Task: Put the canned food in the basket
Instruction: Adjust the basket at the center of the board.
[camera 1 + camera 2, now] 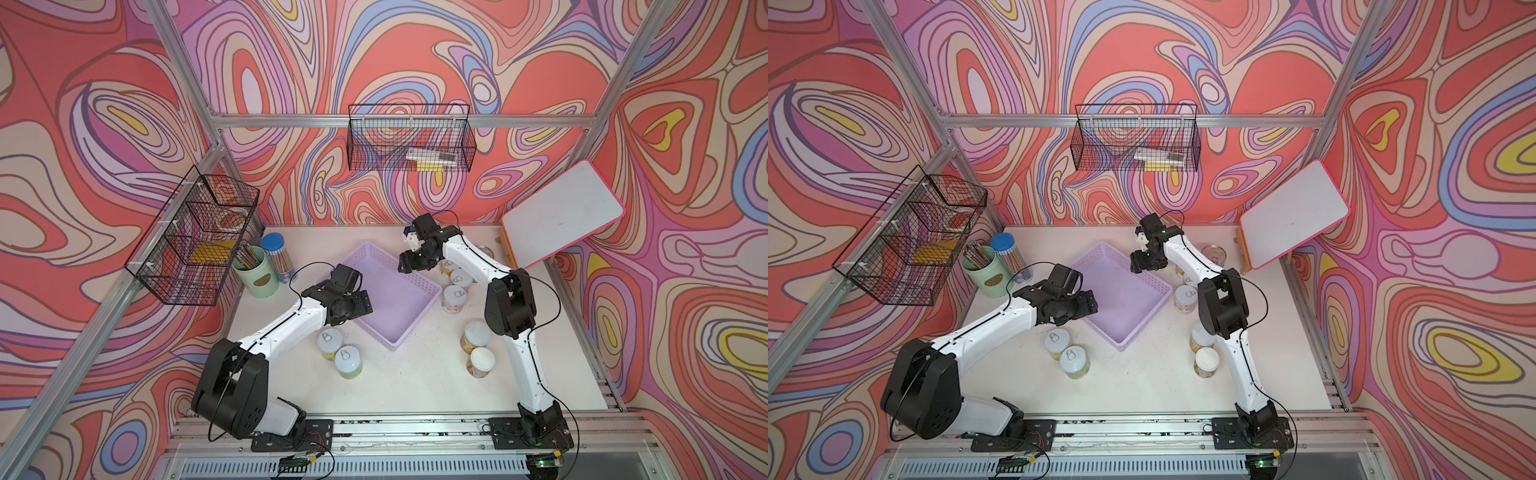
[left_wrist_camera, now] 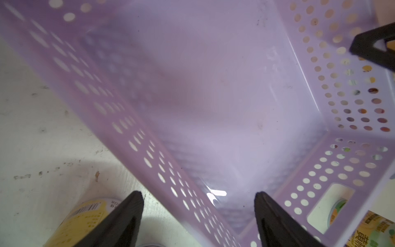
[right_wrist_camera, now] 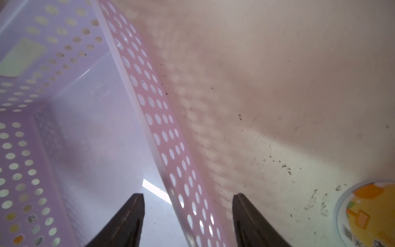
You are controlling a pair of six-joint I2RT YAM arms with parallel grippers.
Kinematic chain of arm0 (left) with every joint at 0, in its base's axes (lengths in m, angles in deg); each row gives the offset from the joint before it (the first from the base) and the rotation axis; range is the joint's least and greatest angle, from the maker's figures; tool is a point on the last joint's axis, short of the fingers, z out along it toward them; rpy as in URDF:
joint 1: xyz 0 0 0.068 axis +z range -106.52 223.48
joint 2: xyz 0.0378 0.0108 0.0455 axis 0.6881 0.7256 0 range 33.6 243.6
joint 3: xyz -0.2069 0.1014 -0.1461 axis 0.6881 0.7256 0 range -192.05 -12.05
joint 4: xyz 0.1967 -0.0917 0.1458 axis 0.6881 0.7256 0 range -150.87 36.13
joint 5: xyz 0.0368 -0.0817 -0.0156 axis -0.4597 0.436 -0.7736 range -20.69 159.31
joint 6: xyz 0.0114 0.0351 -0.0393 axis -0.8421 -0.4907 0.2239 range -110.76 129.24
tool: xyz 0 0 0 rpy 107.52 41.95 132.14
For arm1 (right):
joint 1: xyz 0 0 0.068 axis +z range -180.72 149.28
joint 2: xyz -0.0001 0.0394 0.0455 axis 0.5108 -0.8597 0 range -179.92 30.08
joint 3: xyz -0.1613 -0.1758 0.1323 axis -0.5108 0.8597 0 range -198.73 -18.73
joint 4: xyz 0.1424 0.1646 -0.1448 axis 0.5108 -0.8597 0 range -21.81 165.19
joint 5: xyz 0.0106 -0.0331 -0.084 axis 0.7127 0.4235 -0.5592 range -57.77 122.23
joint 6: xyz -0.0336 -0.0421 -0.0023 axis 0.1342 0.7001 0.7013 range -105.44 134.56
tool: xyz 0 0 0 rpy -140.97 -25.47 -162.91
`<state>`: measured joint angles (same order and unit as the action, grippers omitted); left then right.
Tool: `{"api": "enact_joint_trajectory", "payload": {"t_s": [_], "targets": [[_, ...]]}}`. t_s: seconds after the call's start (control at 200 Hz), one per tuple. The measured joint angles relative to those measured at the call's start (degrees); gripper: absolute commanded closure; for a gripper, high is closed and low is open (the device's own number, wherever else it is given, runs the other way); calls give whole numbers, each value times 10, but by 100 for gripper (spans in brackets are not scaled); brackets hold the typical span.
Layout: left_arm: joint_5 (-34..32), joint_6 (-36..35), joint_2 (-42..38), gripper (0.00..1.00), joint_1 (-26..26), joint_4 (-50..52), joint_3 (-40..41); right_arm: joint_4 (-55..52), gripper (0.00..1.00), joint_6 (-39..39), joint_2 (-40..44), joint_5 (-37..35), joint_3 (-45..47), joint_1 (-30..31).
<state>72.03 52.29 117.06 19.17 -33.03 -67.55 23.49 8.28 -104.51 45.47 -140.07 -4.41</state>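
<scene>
Setting up rather than loading, by the look of it: bracketing the basket [image 1: 390, 291] with both tools, as though to steady or shift it on the bench [image 1: 415, 386]. Standing the left tool [image 2: 197, 193] astride one perforated wall, jaws apart, one inside and one outside, pinching nothing visible. Standing the right tool [image 3: 187, 194] astride the opposite wall likewise, jaws apart, seemingly clear of the plastic. Holding no can in either. Showing an empty basket (bare lavender floor in both wrist views). Standing outside it on the bench: two cans [image 1: 348, 361] near the left arm, a cluster of cans [image 1: 455, 296] beside the right arm, a blue can [image 1: 1213, 252] behind it. Calling next, probably, for closing on the walls. Keeping pencils in the green cup [image 1: 255, 274] and the blue-capped tube [image 1: 276, 255].
</scene>
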Motion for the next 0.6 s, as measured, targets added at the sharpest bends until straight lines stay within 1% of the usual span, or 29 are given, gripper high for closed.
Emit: {"api": "enact_joint_trajectory", "payload": {"t_s": [0.06,0.22,0.33,0.451,0.601], "targets": [[9,-4,11,24,0,-5,-5,-1,42,1,2,5,13,2],[33,-15,30,41,2,-9,-9,1,44,2,26,10,63,4],[47,-21,30,47,4,-10,-9,5,45,0,57,10,99,4],[61,-28,30,50,4,-9,-9,15,46,-8,103,8,155,5],[80,-41,30,51,5,-4,-9,26,47,-25,158,-4,227,11]]}}
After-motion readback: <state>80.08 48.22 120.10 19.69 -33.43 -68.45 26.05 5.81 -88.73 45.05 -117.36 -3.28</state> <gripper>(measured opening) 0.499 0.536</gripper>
